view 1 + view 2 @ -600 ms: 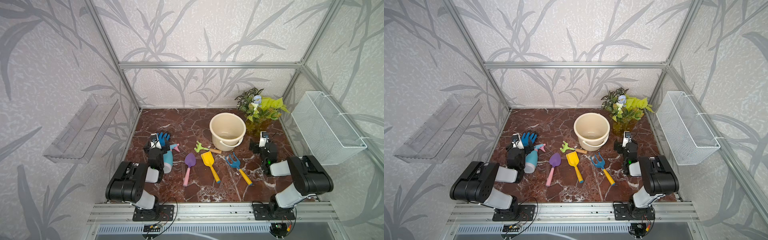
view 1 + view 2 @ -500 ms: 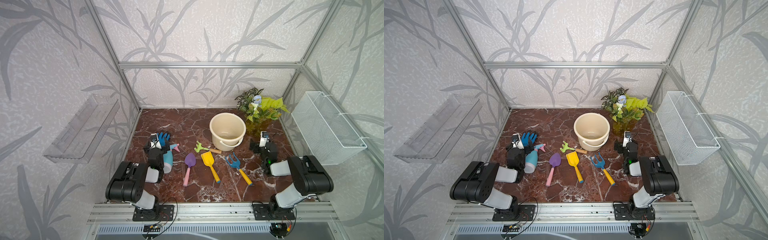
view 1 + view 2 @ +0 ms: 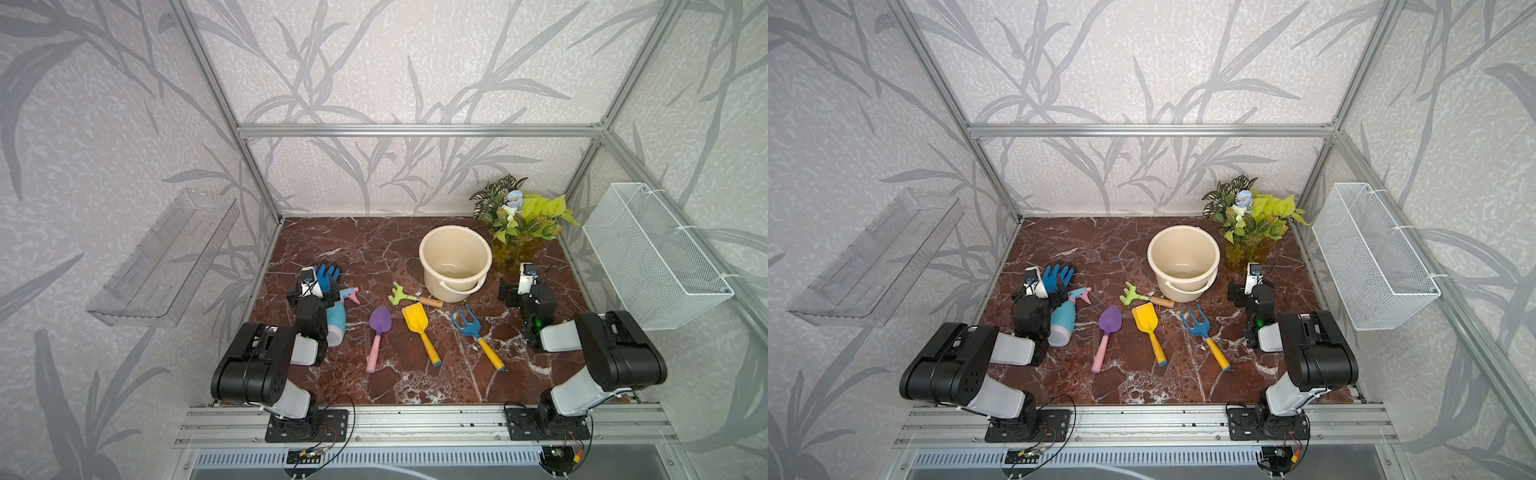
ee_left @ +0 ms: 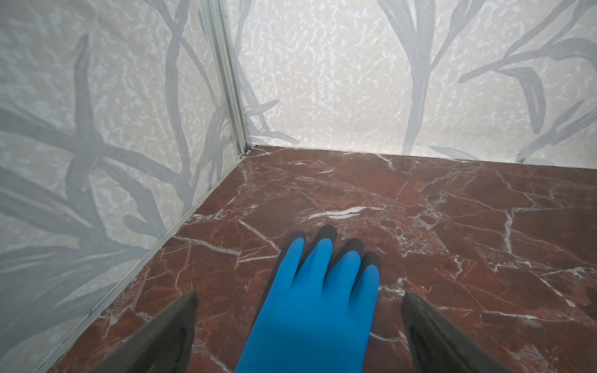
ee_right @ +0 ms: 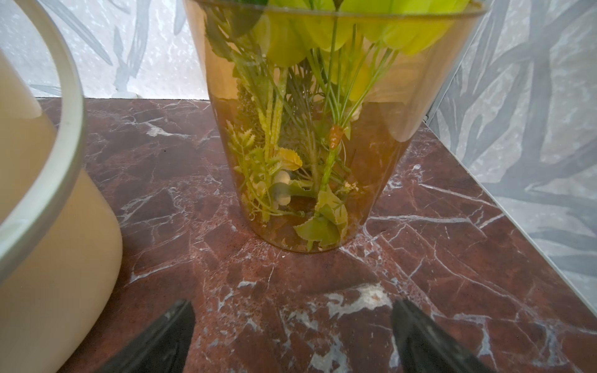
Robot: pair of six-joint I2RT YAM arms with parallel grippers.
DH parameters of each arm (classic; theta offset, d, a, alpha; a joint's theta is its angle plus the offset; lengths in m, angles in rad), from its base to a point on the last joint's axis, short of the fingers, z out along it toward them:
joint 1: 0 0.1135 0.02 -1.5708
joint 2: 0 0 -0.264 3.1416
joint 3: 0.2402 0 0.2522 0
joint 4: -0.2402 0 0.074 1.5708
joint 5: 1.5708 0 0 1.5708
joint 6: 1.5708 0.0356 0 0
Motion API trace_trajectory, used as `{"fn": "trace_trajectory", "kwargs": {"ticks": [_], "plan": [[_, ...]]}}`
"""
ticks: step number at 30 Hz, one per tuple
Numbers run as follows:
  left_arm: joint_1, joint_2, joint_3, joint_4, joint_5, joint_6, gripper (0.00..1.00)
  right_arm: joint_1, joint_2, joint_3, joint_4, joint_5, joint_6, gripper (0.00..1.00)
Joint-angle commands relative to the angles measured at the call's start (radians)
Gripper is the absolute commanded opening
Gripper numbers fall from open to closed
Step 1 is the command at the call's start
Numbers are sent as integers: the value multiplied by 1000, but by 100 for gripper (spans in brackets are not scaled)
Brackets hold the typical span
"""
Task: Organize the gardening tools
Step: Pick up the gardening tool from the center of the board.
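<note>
Left gripper [image 4: 298, 297]: standing wide, gripping nothing, jaws flanking glove [image 4: 310, 310]. Trowel [image 3: 379, 328], rake [image 3: 401, 293], shovel [image 3: 417, 322], fork [image 3: 469, 328]: lying loose on table [image 3: 365, 249] between arms, rake just beside bucket [image 3: 428, 245]. Right gripper [image 5: 292, 305]: standing wide, empty, facing plant [image 5: 316, 129].

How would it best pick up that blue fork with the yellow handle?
By the yellow handle, around its middle, coming straight down from above with the jaws set across it. The blue fork lies flat on the marble, with bare floor on both sides of its straight, slim handle; the pronged head is wider.
</note>
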Motion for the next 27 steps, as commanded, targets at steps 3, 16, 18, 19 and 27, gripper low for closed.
{"fn": "trace_trajectory", "kwargs": {"ticks": [3,16,18,19,27], "plan": [[4,-8,9,-2,7,-13,100,-6,-20,23,-18,-4,9,99],[9,-165,241,-488,-106,-112,100,-11,-436,104,-470,115,193,99],[20,-207,301,-608,-145,-265,100,-25,-521,139,-587,71,337,99],[29,-221,340,-688,-152,-379,100,-34,-558,161,-660,61,455,99],[72,-202,612,-1110,286,-592,100,-137,-609,292,-864,-355,793,99]]}}
